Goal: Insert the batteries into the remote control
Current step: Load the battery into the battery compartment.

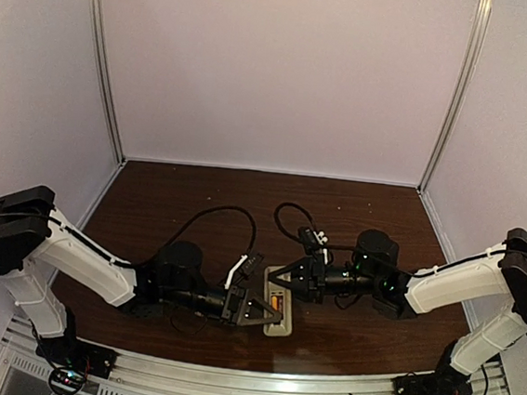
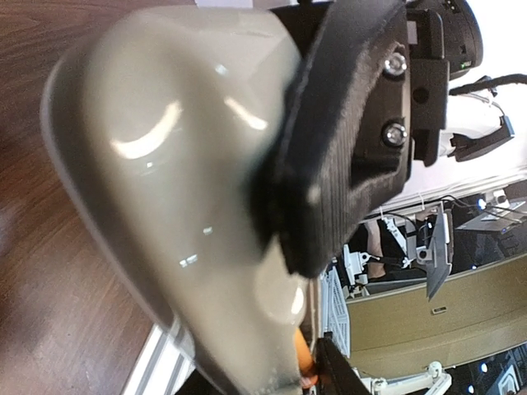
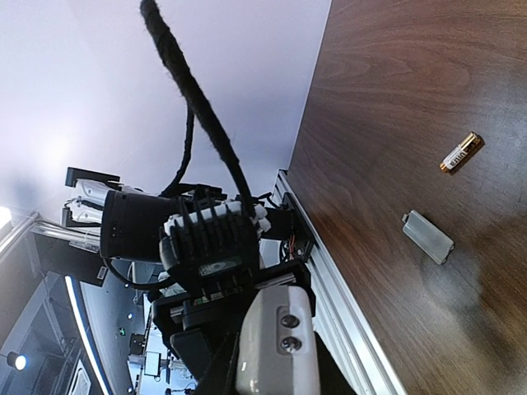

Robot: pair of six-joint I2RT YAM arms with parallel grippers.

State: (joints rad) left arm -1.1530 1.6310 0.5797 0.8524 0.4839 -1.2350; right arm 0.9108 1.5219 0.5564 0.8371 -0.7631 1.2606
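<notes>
The remote control [image 2: 181, 189] is held back-up above the middle of the tabletop's [image 1: 199, 191] near edge, with both arms crowded over it. The left fingers [image 2: 346, 148] are at the battery bay and the right fingers grip its pale beige body, so it looks pinned and steady. Overhead, a copper-gold glint shows one battery in the bay [image 1: 276, 303].

The right fingers [image 1: 286, 274] are closed around the remote's far end.

The right wrist view shows the loose battery [image 3: 459, 152] lying on bare wood. The grey cover plate [image 3: 428, 237] sits near it, closer to the near-edge rail. I can't place either one in the overhead view.

By my reading the job is about half done, with one cell in and one waiting. Next, the left fingers need to spread, travel to that loose cell and take it across its middle. They should then bring it back lined up with the empty slot, while the right side holds the handset firm. The cell looks liable to roll if it's nudged first.
</notes>
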